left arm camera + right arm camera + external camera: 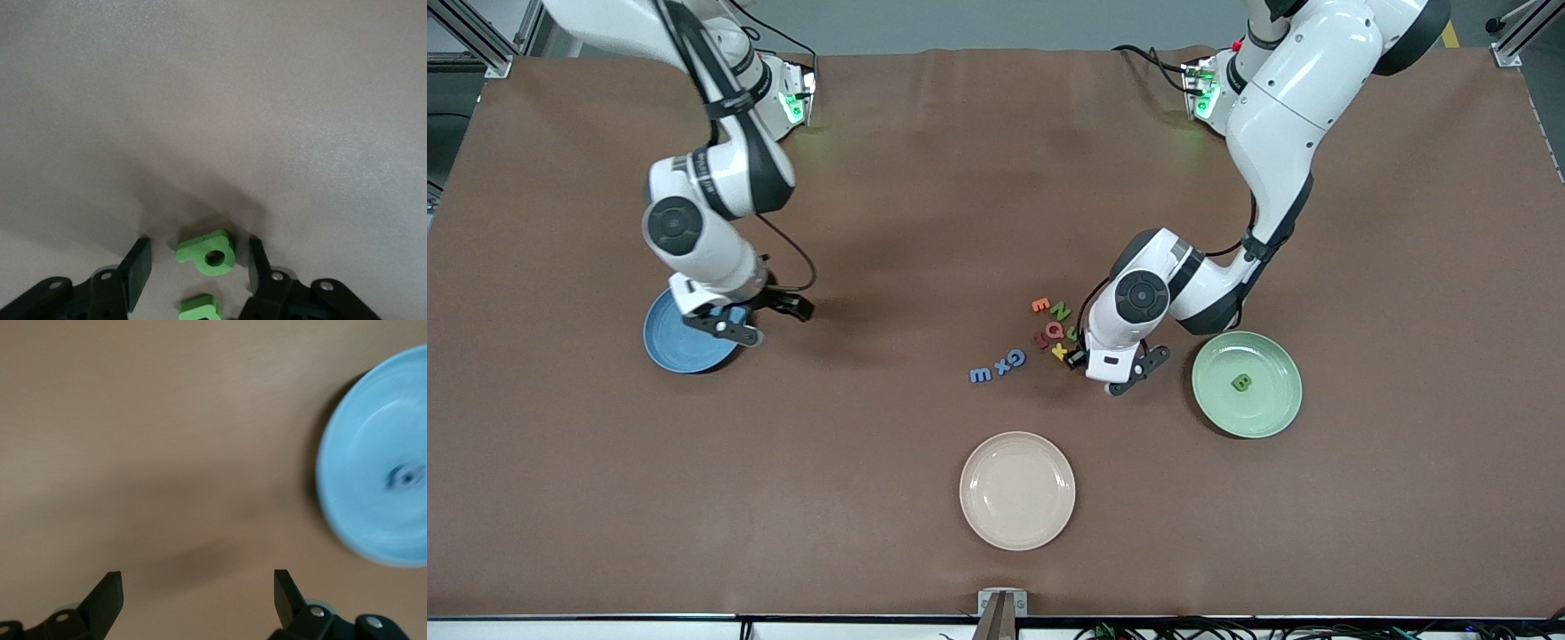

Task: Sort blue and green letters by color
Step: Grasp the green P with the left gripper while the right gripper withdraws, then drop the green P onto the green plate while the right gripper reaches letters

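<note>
Right gripper (769,322) hangs empty with fingers spread wide at the blue plate (671,351)'s two o'clock edge. Blue letters (997,365) lie at the cluster's eight o'clock. Left gripper (199,267), fingers apart, straddles a green letter (208,251) without touching. Another green letter (1240,383) sits in the green plate (1280,356).

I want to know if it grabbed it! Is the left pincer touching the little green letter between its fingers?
Apart. The left wrist view shows bare table on both sides of the small green foam letter, between it and the left pincer fingers.
</note>
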